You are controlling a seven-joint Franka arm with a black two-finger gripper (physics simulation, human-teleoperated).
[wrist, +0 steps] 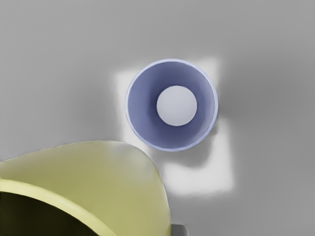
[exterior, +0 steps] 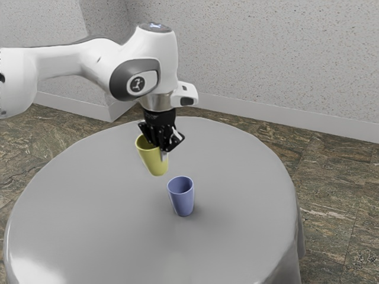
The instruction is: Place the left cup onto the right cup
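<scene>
Claw (exterior: 161,147) clamped on rim of yellow cup (exterior: 153,161), which hangs tilted in air, clear of round table (exterior: 83,231). Upright blue cup (exterior: 180,196) sits nr table's middle, lower than yellow one & just to ext view's right of it. Wrist cam: yellow cup (wrist: 98,182) right under hand, blue cup (wrist: 171,104) beyond, mouth up, not touching

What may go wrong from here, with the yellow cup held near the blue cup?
1. The yellow cup hangs tilted from the gripper, held at its rim; it may land crooked or slip.
2. It is not yet over the blue cup; lowering now might knock that cup over.
</scene>
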